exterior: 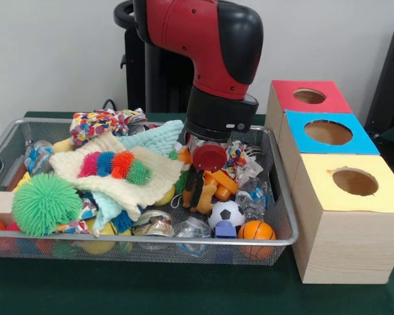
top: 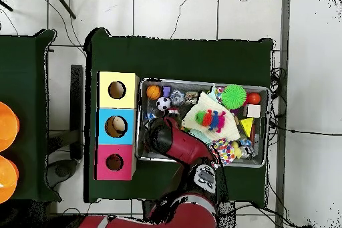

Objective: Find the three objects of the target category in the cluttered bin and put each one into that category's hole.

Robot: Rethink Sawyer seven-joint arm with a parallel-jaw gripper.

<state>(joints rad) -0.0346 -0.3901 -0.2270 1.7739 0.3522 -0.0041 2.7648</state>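
A plain pale wall stood behind the scene, evenly lit, with no strong shadows on it. The table wore a dark green cloth. From above, the floor was of large light tiles with dark joints, and thin black cables trailed across it. A second green-covered table stood at the left edge, with two orange round shapes on top of it.
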